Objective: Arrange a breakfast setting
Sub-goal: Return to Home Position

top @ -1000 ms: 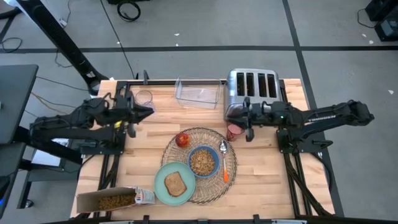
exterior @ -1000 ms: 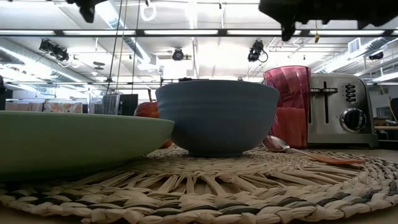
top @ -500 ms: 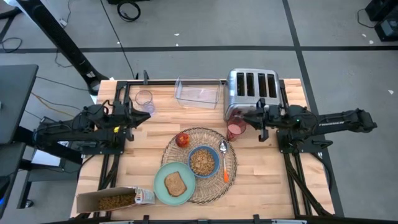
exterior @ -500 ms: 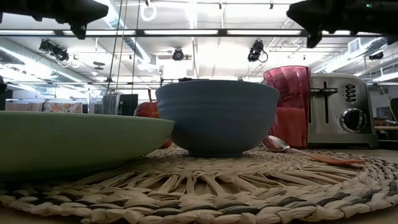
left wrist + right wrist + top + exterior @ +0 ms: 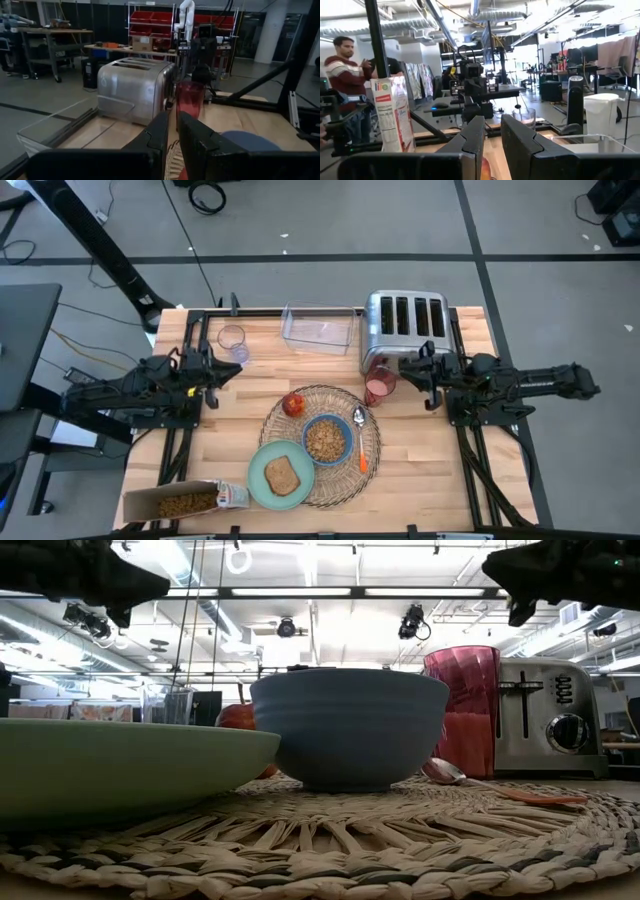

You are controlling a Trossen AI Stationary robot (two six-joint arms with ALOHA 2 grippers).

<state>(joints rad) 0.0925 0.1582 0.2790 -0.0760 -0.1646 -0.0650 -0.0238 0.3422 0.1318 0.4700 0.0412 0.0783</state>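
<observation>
Hovering — left jaws, right jaws closed (empty) | cup (image 5: 379, 391) near right jaws

Wooden table (image 5: 430, 465): placemat (image 5: 335, 402), toaster (image 5: 405, 320), cup (image 5: 379, 390).

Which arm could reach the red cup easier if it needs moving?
Probably the right. The right gripper hovers just beside the dark red cup, by the toaster, while the left gripper hangs over the table's opposite side, past the fruit.
</observation>
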